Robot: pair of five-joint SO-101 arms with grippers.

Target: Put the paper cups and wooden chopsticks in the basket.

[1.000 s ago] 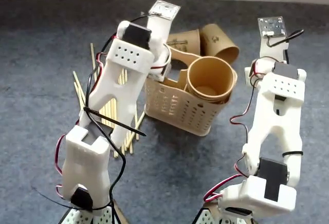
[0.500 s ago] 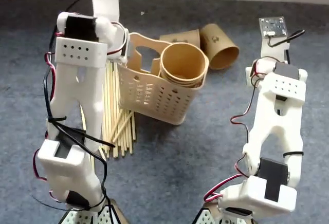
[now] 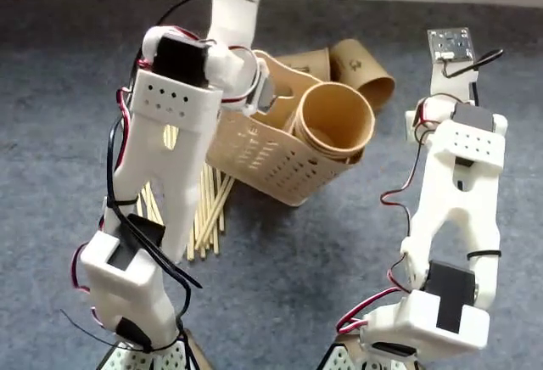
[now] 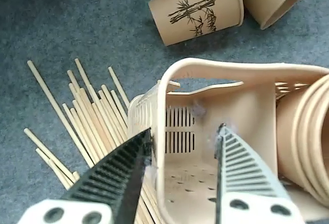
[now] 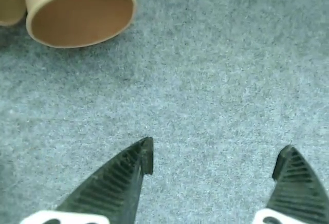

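The wooden chopsticks (image 3: 202,213) lie in a loose fan on the table at the left side of the basket (image 3: 271,158). Their long axis runs toward the robot, and their far ends lie free to the left of the basket. The left gripper (image 4: 184,129) is nearest to them, but its fingers straddle the basket's end wall. They are half spread, the outer one against the wall, the inner one a little apart from it. I judge it must leave this wall first, and that the tilted basket then stands in the way of the sticks. A stack of paper cups (image 3: 335,120) sits inside the basket. Two loose cups (image 3: 365,69) lie on their sides just behind it. The right gripper (image 5: 218,147) hangs right of the basket with fingers spread wide and empty, and the nearer cup's mouth faces it.
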